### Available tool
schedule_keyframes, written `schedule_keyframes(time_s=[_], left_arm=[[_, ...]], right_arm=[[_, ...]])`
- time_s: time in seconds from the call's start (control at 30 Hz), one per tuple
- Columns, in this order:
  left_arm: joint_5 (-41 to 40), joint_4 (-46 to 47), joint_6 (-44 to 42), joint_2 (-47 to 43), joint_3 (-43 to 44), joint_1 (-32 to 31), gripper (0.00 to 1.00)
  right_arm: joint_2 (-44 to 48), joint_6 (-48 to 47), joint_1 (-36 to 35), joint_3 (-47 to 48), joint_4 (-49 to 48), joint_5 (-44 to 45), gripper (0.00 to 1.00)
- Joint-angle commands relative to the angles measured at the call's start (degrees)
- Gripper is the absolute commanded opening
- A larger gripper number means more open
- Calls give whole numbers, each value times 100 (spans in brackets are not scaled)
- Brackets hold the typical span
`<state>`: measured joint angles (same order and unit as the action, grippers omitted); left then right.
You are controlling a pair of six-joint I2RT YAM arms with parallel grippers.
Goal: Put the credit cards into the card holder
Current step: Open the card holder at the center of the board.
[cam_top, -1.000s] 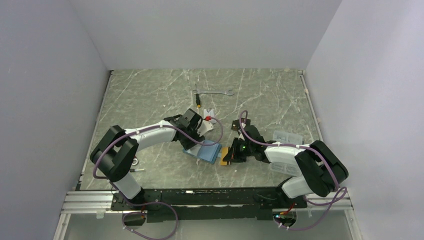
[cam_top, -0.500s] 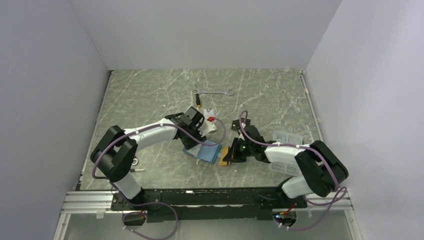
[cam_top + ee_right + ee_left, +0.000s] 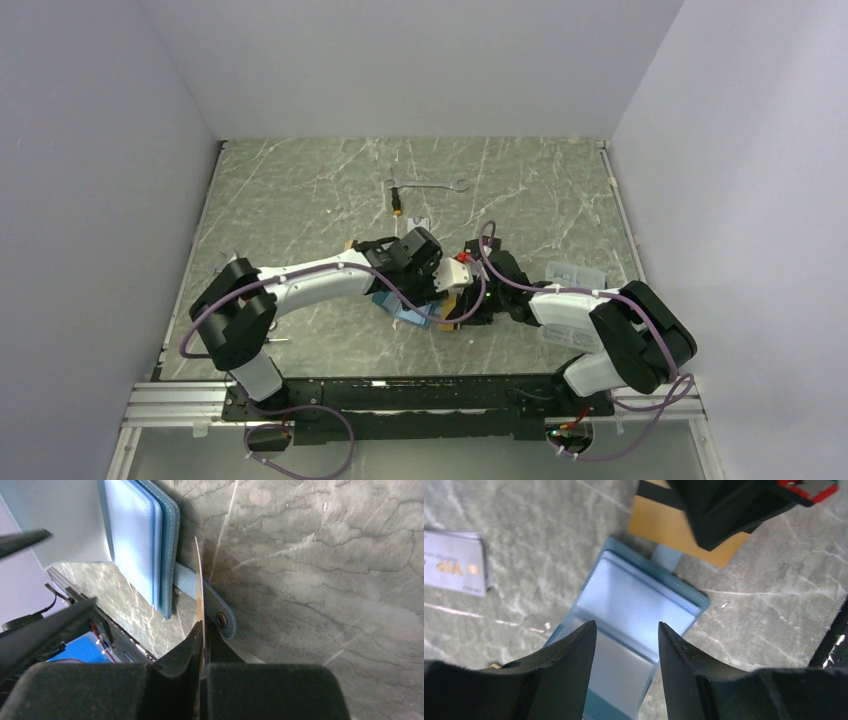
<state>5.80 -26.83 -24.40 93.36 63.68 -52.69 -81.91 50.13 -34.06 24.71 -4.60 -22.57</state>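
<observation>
From above, the holder (image 3: 398, 313) lies open on the worktop (image 3: 300, 190), near the middle. It is mostly hidden under the left end effector (image 3: 447, 280), which hangs over its right half. The right end effector (image 3: 463, 308) sits just right of it, gripping an orange card (image 3: 451, 301).

In the left wrist view, the left end effector (image 3: 625, 630) is parted, with nothing between its fingers (image 3: 569, 665), and poised over the holder's (image 3: 639, 595) pale pocket. I cannot tell whether it touches the leather. The card (image 3: 664, 527) lies beyond the tab (image 3: 667, 557), under the right end effector (image 3: 734, 505). A pale card (image 3: 456, 562) rests well to the left.

In the right wrist view, the right end effector (image 3: 202, 630) is closed on the card (image 3: 198, 580). The card stands on edge over the tab (image 3: 212, 602), just beside the holder's (image 3: 135, 535) stitched edge.

The step looks to be feeding this card into a pocket. To do it well, the left end effector should press on the holder away from the pocket mouth, so the holder cannot skid. The right should tip the card nearly flat, clear the tab and square the card's edge to the slot. It should then slide the card in slowly and let go only once it seats. The card is held at one edge, so it may pivot if it snags.
</observation>
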Motion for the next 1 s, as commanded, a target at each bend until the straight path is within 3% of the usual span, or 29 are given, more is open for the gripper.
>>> schedule_keyframes(time_s=[0.0,0.17,0.47,0.97], left_arm=[[183,150,-209,197,253,-216,54],[421,86,-155,569,330,-332,54],[-31,389,-210,1042,171,-288,53],[302,199,-283,472,-221,286,52]], right_arm=[[-350,-216,-77,-298,927,884,0],[-362,-207,-76,-314,879,871,0],[-341,-196,-77,-356,876,872,0],[-304,-196,-75,-397,900,878,0]])
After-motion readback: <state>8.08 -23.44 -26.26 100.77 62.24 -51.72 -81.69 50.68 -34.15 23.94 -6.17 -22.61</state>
